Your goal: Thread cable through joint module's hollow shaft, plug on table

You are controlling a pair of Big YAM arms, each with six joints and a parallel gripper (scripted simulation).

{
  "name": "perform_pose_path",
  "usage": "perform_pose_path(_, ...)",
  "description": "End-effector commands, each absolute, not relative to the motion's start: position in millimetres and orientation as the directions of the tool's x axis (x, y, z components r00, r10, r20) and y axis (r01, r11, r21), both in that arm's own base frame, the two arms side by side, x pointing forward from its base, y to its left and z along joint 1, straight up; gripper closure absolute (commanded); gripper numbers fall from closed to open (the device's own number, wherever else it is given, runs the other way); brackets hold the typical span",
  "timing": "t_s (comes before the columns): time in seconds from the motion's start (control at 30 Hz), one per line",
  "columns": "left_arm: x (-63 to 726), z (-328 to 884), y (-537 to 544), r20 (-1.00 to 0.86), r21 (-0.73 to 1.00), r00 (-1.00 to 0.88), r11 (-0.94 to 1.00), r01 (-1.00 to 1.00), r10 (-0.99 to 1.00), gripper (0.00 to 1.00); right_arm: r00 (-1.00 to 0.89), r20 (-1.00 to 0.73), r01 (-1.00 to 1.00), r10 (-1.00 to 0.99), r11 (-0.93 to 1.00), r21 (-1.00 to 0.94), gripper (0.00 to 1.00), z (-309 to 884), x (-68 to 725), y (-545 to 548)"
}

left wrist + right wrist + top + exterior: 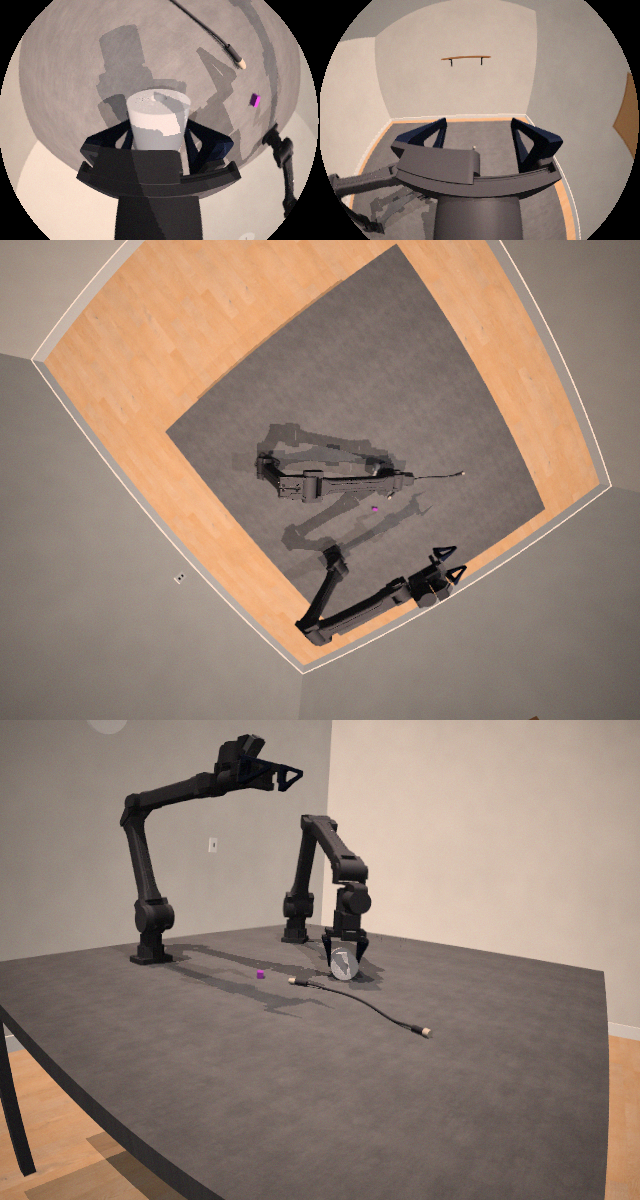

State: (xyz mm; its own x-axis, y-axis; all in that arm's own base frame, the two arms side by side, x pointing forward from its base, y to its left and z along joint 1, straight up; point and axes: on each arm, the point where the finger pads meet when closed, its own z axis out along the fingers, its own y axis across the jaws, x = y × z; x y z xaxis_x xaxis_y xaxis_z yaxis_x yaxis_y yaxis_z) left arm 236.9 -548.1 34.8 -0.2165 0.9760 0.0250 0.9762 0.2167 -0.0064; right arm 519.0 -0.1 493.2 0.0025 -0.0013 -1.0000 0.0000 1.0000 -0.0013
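The joint module (pixel 353 969) (pixel 156 135), a pale cylinder, lies on its side on the table, one round end towards the exterior camera. My left gripper (pixel 344 962) (pixel 158 121) points down and is shut on it, a finger against each side. The black cable (pixel 439 476) (pixel 361 1000) (pixel 200 26) lies in a loose curve outside the module. One pale-tipped end (pixel 292 980) (pixel 242 64) lies near the module, the other (pixel 463 473) (pixel 426 1032) farther out. I cannot tell which is the plug. My right gripper (pixel 460 557) (pixel 285 770) (pixel 478 121) is open and empty, high above the table.
A small magenta cube (pixel 374 508) (pixel 260 974) (pixel 255 100) lies on the table (pixel 361 343) (pixel 310 1107) near the cable's closer end, on the right arm's side. The left arm hides the module in the top view.
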Motion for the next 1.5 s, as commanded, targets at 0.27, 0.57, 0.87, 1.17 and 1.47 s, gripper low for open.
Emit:
perform_pose_path(0.27,253.8,99.4,-570.9,-0.077,0.016,-0.227,0.229,0.973,0.971,0.30,0.043,-0.999,0.002,0.012,1.000,0.012,0.00,519.3,515.6,-2.2)
perform_pose_path(0.57,254.0,99.3,-570.2,-0.074,0.017,-0.228,0.230,0.973,0.971,0.30,0.043,-0.999,0.002,0.012,1.000,0.012,0.00,519.3,515.6,-2.2)
perform_pose_path(0.87,254.3,99.3,-569.9,-0.073,0.017,-0.230,0.231,0.973,0.971,0.30,0.043,-0.999,0.002,0.012,1.000,0.012,0.00,519.3,515.6,-2.2)
perform_pose_path(1.17,254.6,99.3,-569.6,-0.073,0.017,-0.230,0.232,0.973,0.970,0.30,0.043,-0.999,0.002,0.012,1.000,0.012,0.00,519.3,515.6,-2.2)
perform_pose_path(1.47,255.1,99.3,-569.2,-0.072,0.018,-0.232,0.234,0.972,0.970,0.30,0.043,-0.999,0.002,0.012,1.000,0.012,0.00,519.3,515.6,-2.2)
